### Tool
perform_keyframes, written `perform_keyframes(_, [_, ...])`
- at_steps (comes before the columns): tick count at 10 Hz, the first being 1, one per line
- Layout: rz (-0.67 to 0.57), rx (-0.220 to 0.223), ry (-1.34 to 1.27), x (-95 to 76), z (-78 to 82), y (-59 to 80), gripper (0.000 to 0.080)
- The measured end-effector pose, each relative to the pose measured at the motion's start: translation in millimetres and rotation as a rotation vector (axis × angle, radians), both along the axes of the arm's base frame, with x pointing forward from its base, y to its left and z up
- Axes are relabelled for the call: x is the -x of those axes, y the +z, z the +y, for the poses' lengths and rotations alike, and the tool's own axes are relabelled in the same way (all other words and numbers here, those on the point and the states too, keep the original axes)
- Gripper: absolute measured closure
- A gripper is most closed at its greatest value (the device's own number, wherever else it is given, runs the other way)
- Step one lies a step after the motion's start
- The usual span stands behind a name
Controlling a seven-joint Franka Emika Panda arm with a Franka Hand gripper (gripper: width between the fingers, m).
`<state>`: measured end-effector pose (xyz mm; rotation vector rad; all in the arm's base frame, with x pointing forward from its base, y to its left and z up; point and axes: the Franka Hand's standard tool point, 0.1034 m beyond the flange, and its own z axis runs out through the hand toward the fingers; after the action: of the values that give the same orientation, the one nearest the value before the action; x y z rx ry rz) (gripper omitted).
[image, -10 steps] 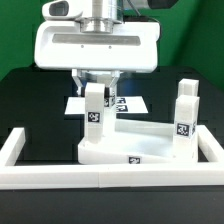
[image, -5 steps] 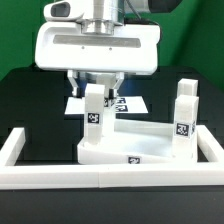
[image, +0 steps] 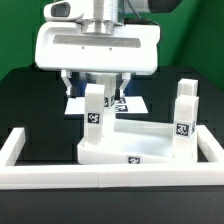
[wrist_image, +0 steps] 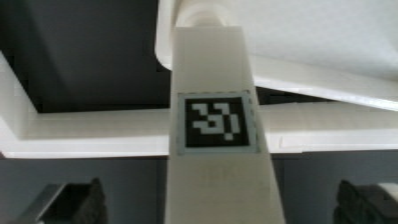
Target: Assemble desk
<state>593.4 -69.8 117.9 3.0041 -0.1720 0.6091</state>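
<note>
The tabletop (image: pixel 130 148) is seen lying on the black worktop (image: pixel 25 95), against the white border wall (image: pixel 110 177). Going left to right in the exterior view, a leg (image: pixel 94 112) is seen upright on the tabletop's left corner, and a second leg (image: pixel 185 112) on its right corner. The claw (image: pixel 95 82) is spread wide about the first leg's top, both fingers apart from it; nothing is gripped. The marker board (image: pixel 137 103) behind the tabletop is partly hidden. In the wrist view the first leg's tag (wrist_image: pixel 219 123) is plain, with only dark fingertips (wrist_image: pixel 71 205) at the frame edge; the second leg is not shown there.
</note>
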Motion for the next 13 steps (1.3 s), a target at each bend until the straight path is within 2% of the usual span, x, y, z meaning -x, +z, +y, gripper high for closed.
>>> perform_keyframes(4, [0.004,-0.003,-0.001,0.1,0.4,0.0,0.0151])
perform_keyframes(5, [0.042,-0.046,-0.015,-2.2,4.8,4.3,0.0151])
perform_keyframes(7, [0.048,-0.064,-0.017,-13.2,3.7,13.8,0.0151])
perform_keyframes(8, [0.084,-0.09,-0.019,-17.9,5.0,17.4,0.0151])
perform_keyframes(9, [0.076,-0.086,-0.024,-21.7,0.8,18.7,0.0151])
perform_keyframes(10, [0.111,-0.096,-0.025,-15.3,2.1,10.0,0.0151])
perform_keyframes(11, [0.207,-0.125,-0.019,-7.9,3.7,3.7,0.0151])
perform_keyframes(12, [0.297,-0.14,-0.018,-6.9,-3.2,1.9,0.0151])
perform_keyframes(13, [0.406,-0.164,-0.035,-11.6,-10.4,8.1,0.0151])
